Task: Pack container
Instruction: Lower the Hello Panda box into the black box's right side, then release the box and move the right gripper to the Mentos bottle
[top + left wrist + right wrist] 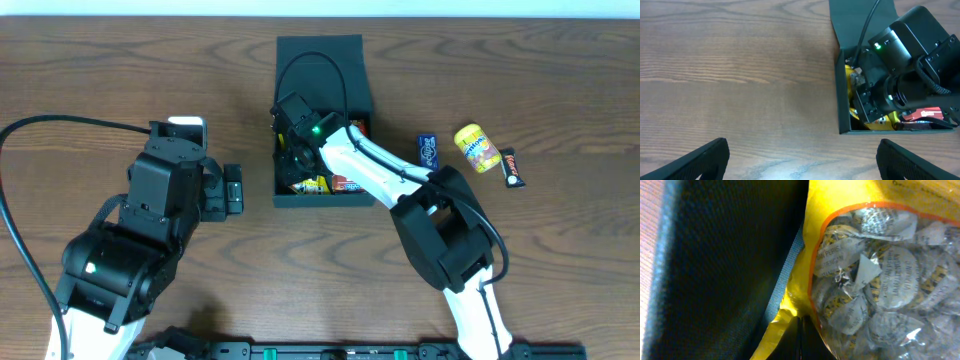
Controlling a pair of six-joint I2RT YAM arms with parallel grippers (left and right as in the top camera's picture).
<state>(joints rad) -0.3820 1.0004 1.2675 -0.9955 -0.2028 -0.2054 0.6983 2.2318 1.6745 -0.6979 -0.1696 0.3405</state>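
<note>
Overhead: black container [322, 200] sits on the wood worktop [120, 70], centre and towards the far edge. Its flap lid [322, 58] is open and laid back flat on the far side. Right arm reaches in from the near right, and the right hand [292, 155] is down inside the container against the left wall, green light on the wrist. Its fingers show at the bottom of the right wrist view, closed together.

Right wrist: frame filled by a yellow bag [865, 280] with a clear window showing small wrapped sweets. Dark container wall runs down the left of the frame, just beside the bag.

Left wrist: yellow packs and a red pack [922, 114] lie in the near part of the container, partly under the right arm. The left hand [802, 145] is over bare worktop, fingers spread wide apart, nothing between them, off to the left of the container and not touching it.

Outside, right of the container on the worktop: a blue packet [427, 151], a yellow tub [477, 147] and a dark bar [512, 167], near each other, none touching the container.
</note>
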